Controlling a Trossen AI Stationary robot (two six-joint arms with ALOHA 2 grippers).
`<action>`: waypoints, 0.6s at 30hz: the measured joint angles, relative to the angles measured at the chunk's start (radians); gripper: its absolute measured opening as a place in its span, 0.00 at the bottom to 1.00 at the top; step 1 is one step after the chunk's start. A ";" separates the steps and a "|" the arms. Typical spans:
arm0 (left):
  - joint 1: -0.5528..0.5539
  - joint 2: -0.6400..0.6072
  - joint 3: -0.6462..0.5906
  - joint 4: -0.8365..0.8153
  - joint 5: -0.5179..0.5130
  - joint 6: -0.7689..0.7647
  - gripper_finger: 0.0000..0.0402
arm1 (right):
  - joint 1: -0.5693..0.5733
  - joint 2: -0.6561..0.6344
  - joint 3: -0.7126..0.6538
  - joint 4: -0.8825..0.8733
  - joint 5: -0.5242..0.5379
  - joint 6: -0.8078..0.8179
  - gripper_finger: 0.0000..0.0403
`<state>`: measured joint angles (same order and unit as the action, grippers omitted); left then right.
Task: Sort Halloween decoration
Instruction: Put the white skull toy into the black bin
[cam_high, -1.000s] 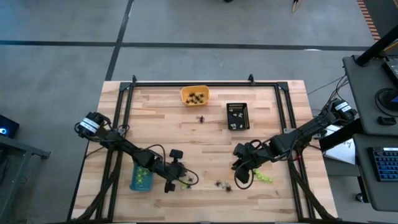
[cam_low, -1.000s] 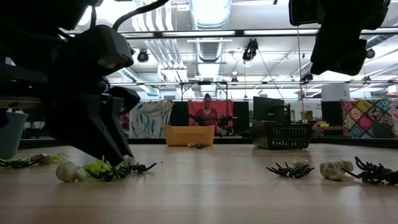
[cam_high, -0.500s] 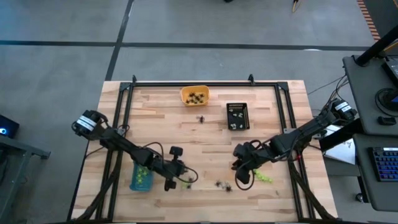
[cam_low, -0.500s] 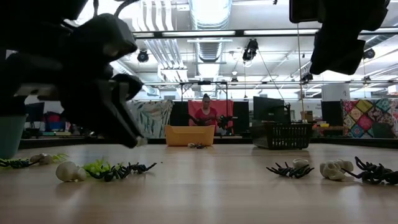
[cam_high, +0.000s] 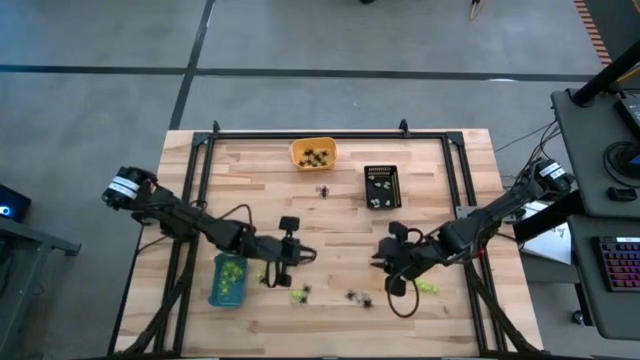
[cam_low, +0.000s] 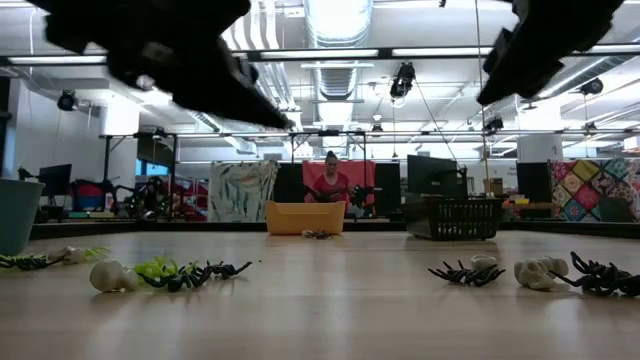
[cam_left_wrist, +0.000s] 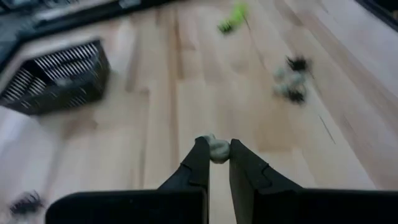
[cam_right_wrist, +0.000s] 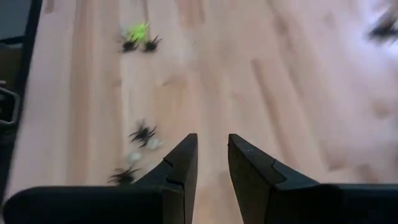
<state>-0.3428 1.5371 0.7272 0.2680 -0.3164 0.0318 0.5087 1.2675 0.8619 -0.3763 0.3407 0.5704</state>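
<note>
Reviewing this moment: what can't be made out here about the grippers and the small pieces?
- What the whitish piece in the left gripper is: left wrist view, blurred and small.
- Contents of the blue tray, beyond green bits: too small.
- Both grippers in the low view: cut off by the top edge.

Low view: both arms were cut off by the upper edge, showing only as dark blurred masses, so neither gripper could be read there. The blue tray (cam_low: 14, 214) was cropped at the left edge. Left wrist view: the black tray (cam_left_wrist: 57, 76) and the far trinkets (cam_left_wrist: 291, 79) were blurred, their kinds uncertain. Right wrist view: scattered spiders (cam_right_wrist: 143, 133) were smeared, and a dark shape (cam_right_wrist: 385, 28) was cut off. High view: the orange tray's (cam_high: 297, 148) contents were too small to identify.
</note>
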 joint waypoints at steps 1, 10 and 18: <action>0.016 0.000 0.013 0.003 0.012 0.011 0.01 | 0.000 -0.009 0.000 0.001 0.023 -0.037 0.20; 0.196 0.000 0.144 0.003 0.123 0.133 0.01 | -0.005 -0.164 0.000 0.036 0.154 -0.368 0.20; 0.394 0.089 0.264 0.002 0.296 0.174 0.01 | -0.012 -0.266 -0.011 0.090 0.160 -0.542 0.20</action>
<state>0.0510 1.6260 0.9909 0.2700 -0.0200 0.2062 0.4969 1.0016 0.8505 -0.2861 0.5007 0.0279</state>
